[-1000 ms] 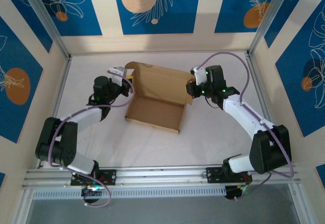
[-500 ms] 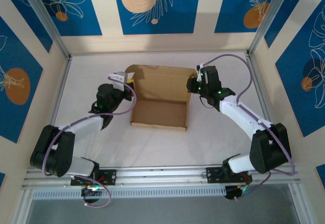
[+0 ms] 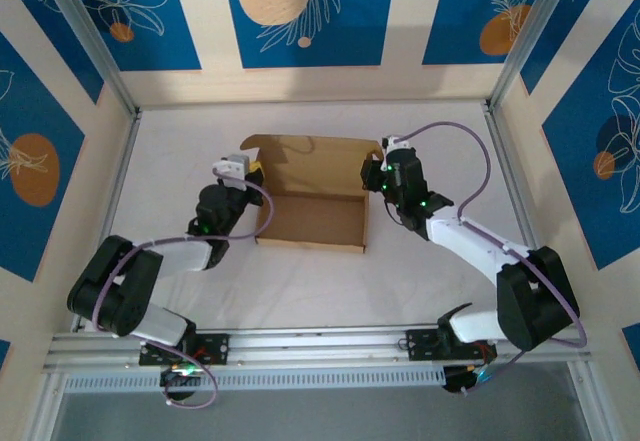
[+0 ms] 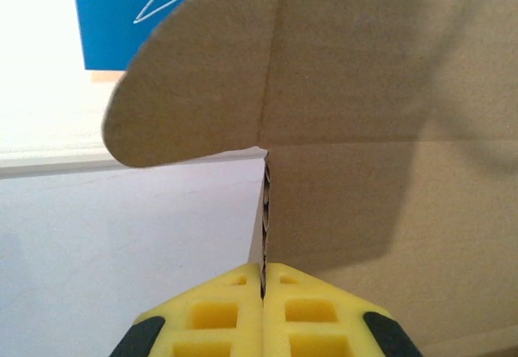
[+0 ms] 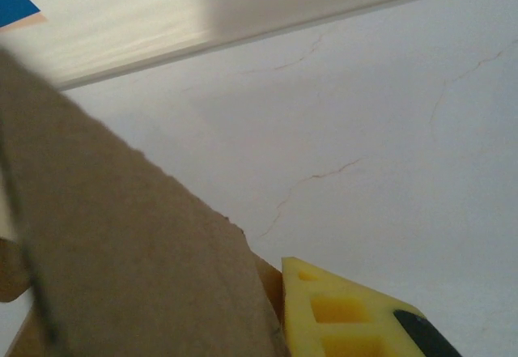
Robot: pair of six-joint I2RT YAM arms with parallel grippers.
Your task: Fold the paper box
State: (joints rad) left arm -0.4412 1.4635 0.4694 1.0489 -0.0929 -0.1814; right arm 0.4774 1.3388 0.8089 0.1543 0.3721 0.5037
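Note:
The paper box (image 3: 312, 221) is a shallow brown cardboard tray in the middle of the white table, with its lid panel standing up along the far side. My left gripper (image 3: 256, 175) is at the box's left wall. In the left wrist view, the left gripper (image 4: 264, 280) has its yellow pads shut on the thin edge of the cardboard wall (image 4: 364, 179), and a rounded flap (image 4: 186, 90) sticks out above. My right gripper (image 3: 370, 173) is at the box's right far corner. In the right wrist view, one yellow finger (image 5: 344, 316) presses against a cardboard panel (image 5: 121, 268); that panel hides the other finger.
Aluminium frame posts (image 3: 110, 91) stand at the table's back corners. A metal rail (image 3: 320, 341) runs along the near edge by the arm bases. Bare white table (image 3: 300, 281) lies in front of the box and to both sides.
The box has swung round to sit square with the table and shifted slightly nearer. Both grippers turned, and the left one moved slightly nearer.

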